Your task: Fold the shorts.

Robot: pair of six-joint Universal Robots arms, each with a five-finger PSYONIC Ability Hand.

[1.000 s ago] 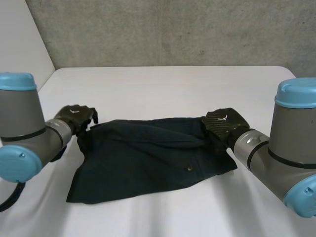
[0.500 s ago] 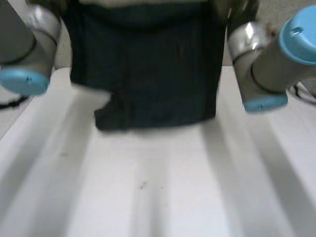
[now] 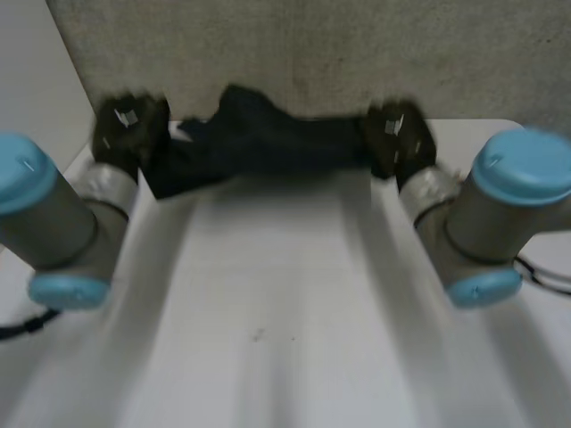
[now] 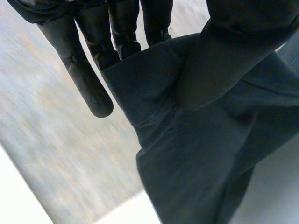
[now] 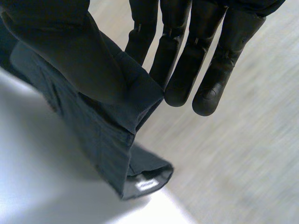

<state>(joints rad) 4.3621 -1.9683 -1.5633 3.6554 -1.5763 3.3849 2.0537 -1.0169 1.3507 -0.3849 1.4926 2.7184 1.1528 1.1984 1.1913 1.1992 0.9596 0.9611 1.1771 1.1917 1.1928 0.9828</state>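
The dark navy shorts (image 3: 259, 138) hang bunched between my two hands over the far end of the white table (image 3: 268, 312). My left hand (image 3: 129, 125) pinches one end of the cloth. In the left wrist view its thumb (image 4: 224, 60) presses the shorts (image 4: 201, 154) against the straight fingers (image 4: 88, 84). My right hand (image 3: 397, 134) holds the other end. In the right wrist view its thumb (image 5: 70, 51) clamps a hemmed edge of the shorts (image 5: 98, 126) against the fingers (image 5: 187, 60).
A grey concrete wall (image 3: 312, 45) rises just behind the table's far edge. My left arm (image 3: 53, 223) and right arm (image 3: 491, 214) reach along the table's two sides.
The shorts lay spread flat on the table a second ago. Both hands took hold of the far corners, lifted the cloth, and carried it toward the far edge.
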